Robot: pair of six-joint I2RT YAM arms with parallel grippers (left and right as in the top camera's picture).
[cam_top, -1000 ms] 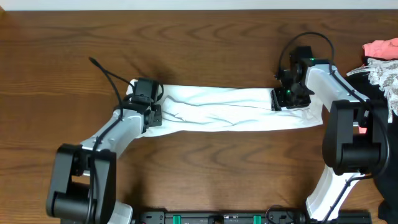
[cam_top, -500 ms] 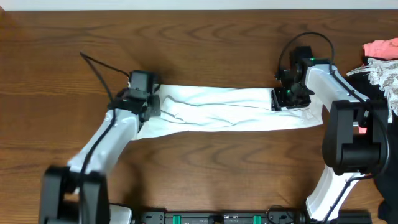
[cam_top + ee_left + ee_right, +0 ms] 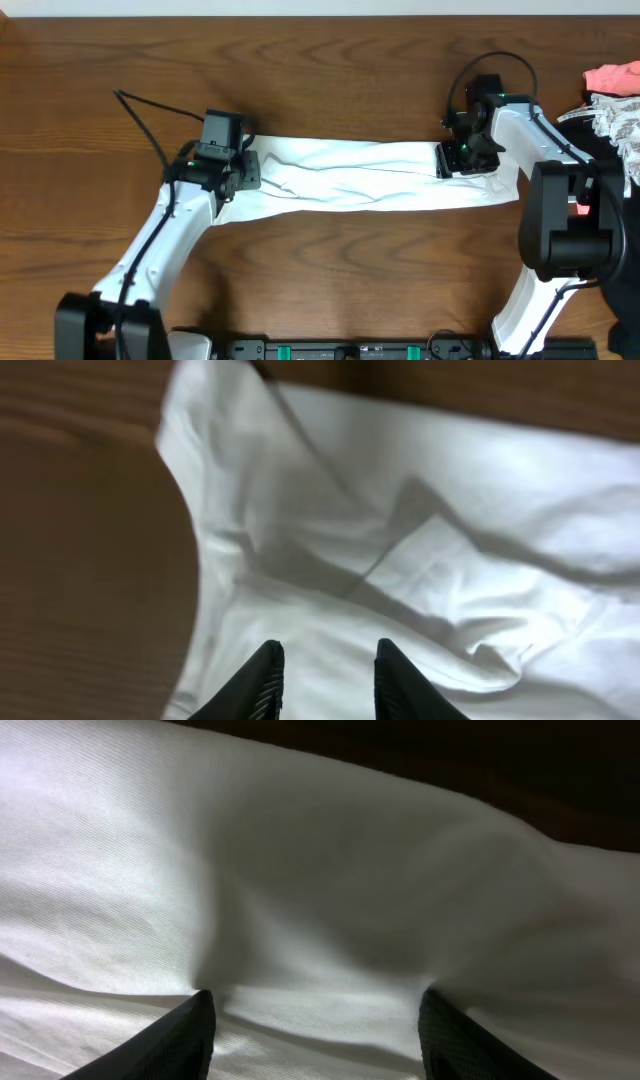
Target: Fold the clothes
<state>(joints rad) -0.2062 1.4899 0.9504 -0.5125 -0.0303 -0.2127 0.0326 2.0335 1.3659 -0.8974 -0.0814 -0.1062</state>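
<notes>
Overhead: the plain white T-shirt of thin soft cloth (image 3: 350, 178) lies on the brown wooden table (image 3: 320, 70) as a long narrow band running from side to side. My left gripper (image 3: 245, 172) hovers above its left end and my right gripper (image 3: 445, 160) sits on its right end. I judge the lengthwise folds done and the crosswise fold next. That calls for pinching all the layers at one end and carrying them over to the other end. A pink cloth (image 3: 610, 78) lies well apart at the table's right edge.

Left wrist: my left gripper (image 3: 327, 660) hangs released, fingers a little apart with nothing pinched between them. The wrinkled shirt (image 3: 450, 510) spreads directly beneath and ahead of it, and its edge curves past bare wood (image 3: 80, 560) on the left. I would need to drop lower and nearer that edge to catch the layers.

Right wrist: my right gripper (image 3: 315, 1020) is spread wide, unclenched. Its two fingers are at the cloth, and the shirt (image 3: 300, 850) swells smoothly between and beyond them. Whether they press into it I cannot tell.
</notes>
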